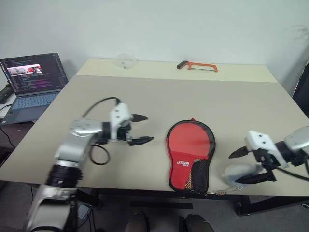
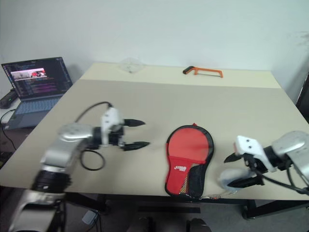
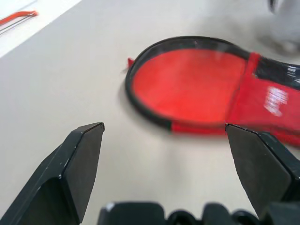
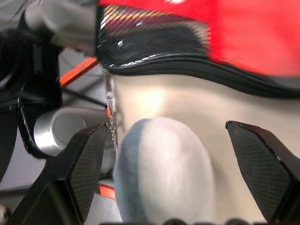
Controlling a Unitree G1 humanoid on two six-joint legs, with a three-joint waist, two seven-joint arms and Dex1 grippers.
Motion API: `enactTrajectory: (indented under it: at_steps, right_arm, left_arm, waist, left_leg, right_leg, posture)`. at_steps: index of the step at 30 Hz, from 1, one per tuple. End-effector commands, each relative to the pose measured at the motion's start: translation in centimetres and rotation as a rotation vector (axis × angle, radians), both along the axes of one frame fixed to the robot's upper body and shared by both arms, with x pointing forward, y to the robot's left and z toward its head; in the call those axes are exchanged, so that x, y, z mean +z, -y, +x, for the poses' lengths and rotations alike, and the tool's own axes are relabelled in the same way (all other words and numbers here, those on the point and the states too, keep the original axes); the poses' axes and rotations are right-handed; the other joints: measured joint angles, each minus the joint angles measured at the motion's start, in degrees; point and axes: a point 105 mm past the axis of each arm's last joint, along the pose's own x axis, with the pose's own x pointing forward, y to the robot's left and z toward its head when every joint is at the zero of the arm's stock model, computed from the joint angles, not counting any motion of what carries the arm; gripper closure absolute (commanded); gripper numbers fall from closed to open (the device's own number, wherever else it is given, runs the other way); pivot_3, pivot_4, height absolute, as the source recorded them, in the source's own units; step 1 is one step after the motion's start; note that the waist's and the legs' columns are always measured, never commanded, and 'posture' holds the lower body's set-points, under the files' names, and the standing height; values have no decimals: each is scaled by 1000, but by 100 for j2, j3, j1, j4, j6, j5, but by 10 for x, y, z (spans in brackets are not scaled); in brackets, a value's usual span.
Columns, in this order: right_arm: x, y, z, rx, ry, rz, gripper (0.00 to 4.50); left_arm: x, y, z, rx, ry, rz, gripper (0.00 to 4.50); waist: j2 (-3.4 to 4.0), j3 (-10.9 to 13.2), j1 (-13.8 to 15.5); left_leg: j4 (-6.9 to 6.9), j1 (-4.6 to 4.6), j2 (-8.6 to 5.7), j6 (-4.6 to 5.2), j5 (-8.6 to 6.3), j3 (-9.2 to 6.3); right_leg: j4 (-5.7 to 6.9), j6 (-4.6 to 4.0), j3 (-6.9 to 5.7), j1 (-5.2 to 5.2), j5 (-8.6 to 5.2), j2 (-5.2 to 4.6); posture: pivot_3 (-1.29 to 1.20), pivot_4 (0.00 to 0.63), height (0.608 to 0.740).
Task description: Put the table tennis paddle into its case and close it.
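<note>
Over the table [image 1: 231, 101], both end effectors — left [image 1: 141, 129], right [image 1: 248, 166] — hover spread apart, flanking the case [image 1: 189, 154].

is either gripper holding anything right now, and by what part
Nothing is held. The left gripper and right gripper both have open jaws, on either side of the case on the table.

Red case [image 3: 197, 89] beyond parted jaws

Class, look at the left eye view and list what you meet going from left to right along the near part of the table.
Left pincer → red-and-black paddle case → pale rounded object at the table edge → right pincer.
</note>
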Motion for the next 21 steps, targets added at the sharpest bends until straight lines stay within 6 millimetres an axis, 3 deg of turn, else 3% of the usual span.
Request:
enactTrajectory:
  at_steps: [1,5,9,13,21]
  right_arm:
    - [38,14,-4,-99,71,118,24]
    - [64,45,-15,-249,147,171,24]
    - [70,67,-27,-345,161,155,24]
    - [72,61,-29,-338,161,158,24]
    - [68,58,-21,-332,152,169,24]
  left_arm:
    - [30,-36,-19,51,29,-20,0]
    - [62,-79,-34,180,29,-55,0]
    - [79,-100,-46,235,23,-64,0]
    - [68,-125,-47,309,9,38,0]
    - [52,-119,-51,293,-25,79,0]
  waist:
    - [-4,4,1]
    - [-9,12,35]
    - [-12,13,19]
    - [-9,13,-5]
    - [-11,16,-25]
  left_leg:
    - [0,0,1,0,-1,0]
    - [1,-1,3,0,-3,-1]
    - [2,3,1,-1,-3,8]
    - [2,11,0,0,-4,24]
    - [-3,-3,7,6,-14,49]
  right_leg:
    - [0,-2,-2,-1,-3,-1]
    - [1,-36,-8,-2,-22,-4]
    - [0,-39,-8,-2,-25,-18]
    - [1,-37,5,-27,-23,-37]
    - [0,-36,25,-58,-26,-53]
  posture:
    - [0,150,740]
    - [0,150,740]
    - [0,150,740]
    - [0,150,740]
    - [0,150,740]
